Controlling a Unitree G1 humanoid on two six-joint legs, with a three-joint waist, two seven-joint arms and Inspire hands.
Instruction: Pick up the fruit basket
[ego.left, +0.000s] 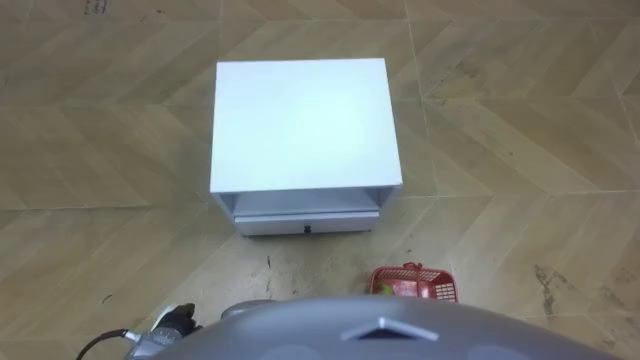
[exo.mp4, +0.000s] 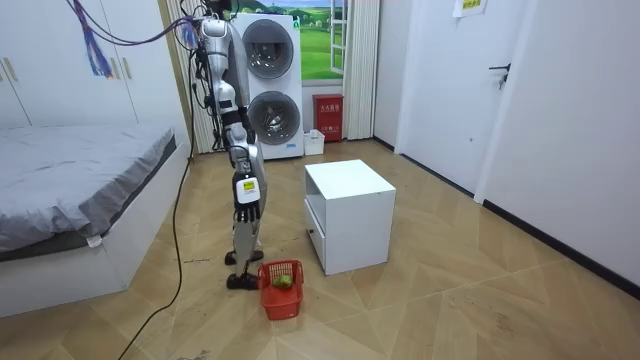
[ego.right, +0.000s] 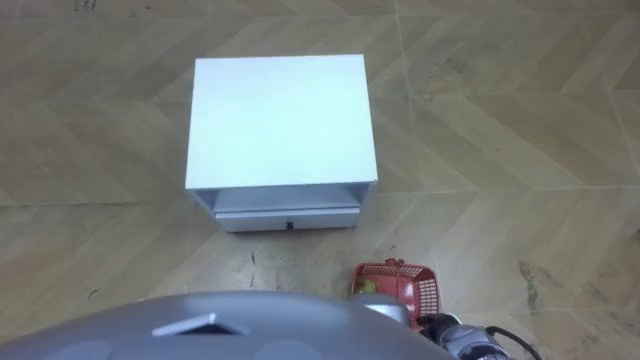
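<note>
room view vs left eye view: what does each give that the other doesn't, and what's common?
Room view adds: the robot standing upright between the bed and the white cabinet, with stacked washing machines behind it and a door across the room. Left eye view adds: a straight-down look at the cabinet's top. Shared: the cabinet and the red fruit basket on the floor by the robot's feet, on its right.
</note>
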